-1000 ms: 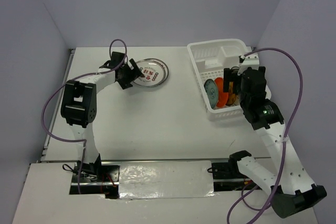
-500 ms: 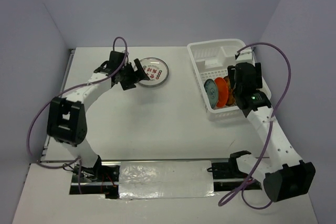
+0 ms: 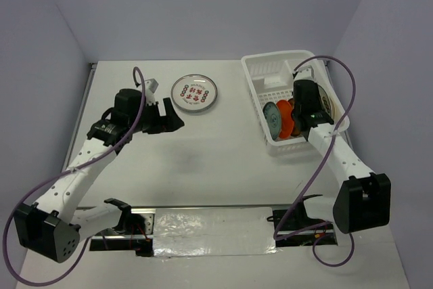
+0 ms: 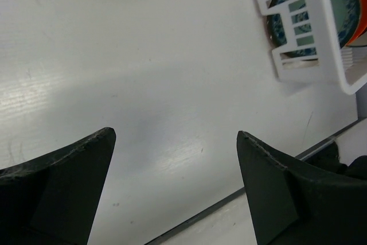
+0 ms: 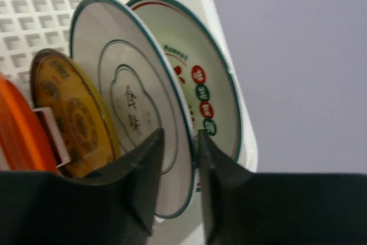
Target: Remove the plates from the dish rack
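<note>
Right gripper (image 5: 179,137), jaws narrowed, straddles the rim of a white plate (image 5: 129,107) standing in the rack (image 3: 277,65) at right; whether it grips, I cannot tell. Left gripper (image 4: 175,137) gapes wide above the table (image 4: 172,55).

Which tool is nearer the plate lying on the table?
Left. The left tool is just beside that plate; the right tool is far off, inside the dish rack.

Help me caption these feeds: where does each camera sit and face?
Top external: above and behind, facing down at the table; both arms show.
Left wrist: faces bare tabletop; open left gripper below, dish rack corner top right.
Right wrist: inside the rack; right gripper straddles a white plate.
Shared: top and left wrist both show the teal plate.
</note>
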